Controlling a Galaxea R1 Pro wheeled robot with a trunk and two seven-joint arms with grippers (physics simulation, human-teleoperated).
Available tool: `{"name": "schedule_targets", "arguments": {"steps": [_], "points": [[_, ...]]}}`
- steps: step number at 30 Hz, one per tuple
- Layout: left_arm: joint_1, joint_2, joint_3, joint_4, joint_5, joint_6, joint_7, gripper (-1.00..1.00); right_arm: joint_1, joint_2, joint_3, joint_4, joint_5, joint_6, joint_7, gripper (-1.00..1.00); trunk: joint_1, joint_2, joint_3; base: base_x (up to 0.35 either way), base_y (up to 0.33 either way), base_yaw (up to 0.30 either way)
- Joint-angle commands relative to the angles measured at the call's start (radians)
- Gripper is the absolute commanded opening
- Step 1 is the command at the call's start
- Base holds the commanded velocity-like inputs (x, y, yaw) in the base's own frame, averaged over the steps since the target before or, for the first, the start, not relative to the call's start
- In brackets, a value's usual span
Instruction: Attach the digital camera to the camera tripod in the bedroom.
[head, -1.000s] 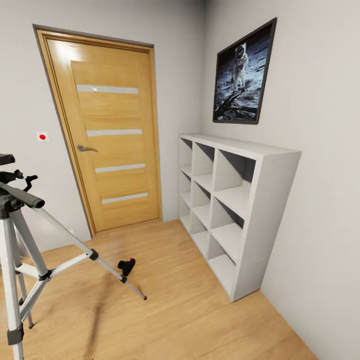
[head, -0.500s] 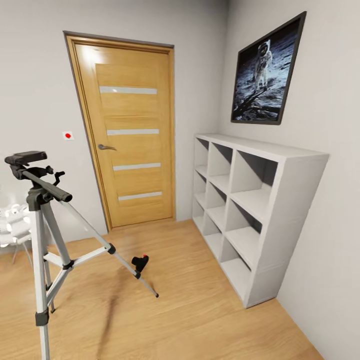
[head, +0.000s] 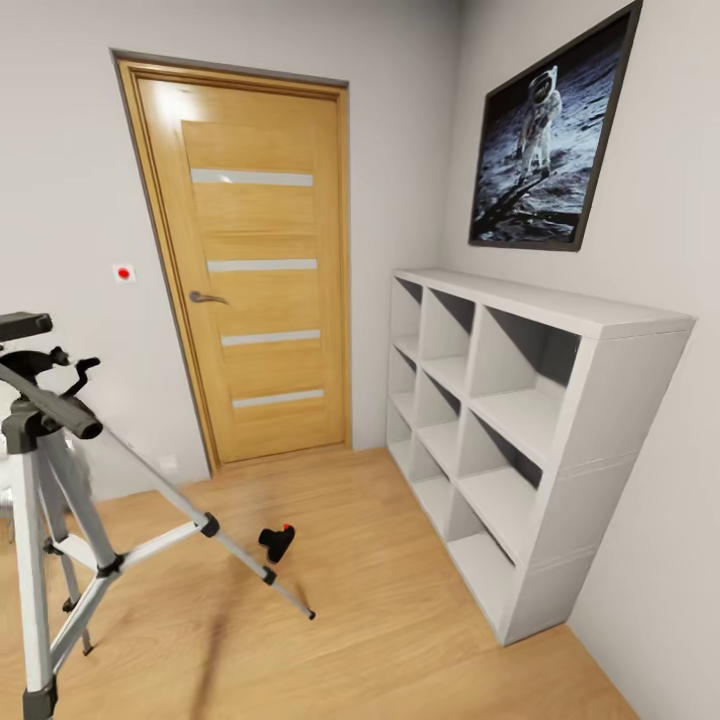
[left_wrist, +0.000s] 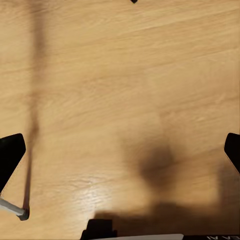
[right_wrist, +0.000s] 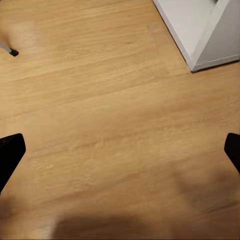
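Note:
The digital camera (head: 277, 543), small and black with a red button on top, lies on the wood floor just behind one leg of the camera tripod (head: 40, 500). That tripod stands at the left of the head view, with silver legs spread and a black head with a long pan handle (head: 50, 402). My left gripper (left_wrist: 120, 152) hangs open over bare floor, and a tripod foot (left_wrist: 21, 213) sits near one fingertip (left_wrist: 11, 155). My right gripper (right_wrist: 120, 150) is open too, above bare planks, with another tripod foot (right_wrist: 12, 51) farther off.
An oak door (head: 262, 270) with frosted strips stands shut in the far wall. White cube shelves (head: 520, 420) line the right wall under a framed astronaut picture (head: 555, 140); their bottom corner (right_wrist: 202, 30) is in the right wrist view. Open floor lies between the tripod and the shelves.
The whole head view has shifted, so the tripod sits further left and larger and the shelves look nearer. Nothing in the room itself has moved.

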Motion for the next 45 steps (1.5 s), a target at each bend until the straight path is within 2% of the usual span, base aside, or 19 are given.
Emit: {"name": "schedule_targets", "arguments": {"steps": [1, 38, 45], "points": [[0.0, 0.0, 0.0, -0.001, 0.001, -0.001, 0.0, 1.0, 0.0, 0.0, 0.0, 0.0, 0.001, -0.003, 0.0, 1.0, 0.001, 0.0, -0.001, 0.342, 0.0, 0.0], [0.0, 0.0, 0.0, -0.001, 0.001, 0.0, 0.0, 1.0, 0.0, 0.0, 0.0, 0.0, 0.001, -0.003, 0.0, 1.0, 0.001, 0.0, -0.001, 0.344, -0.015, 0.0], [0.0, 0.0, 0.0, 0.0, 0.001, -0.001, 0.0, 1.0, 0.0, 0.002, 0.0, 0.0, 0.001, -0.003, -0.001, 1.0, 0.001, 0.0, -0.001, 0.064, -0.021, 0.097]]}}
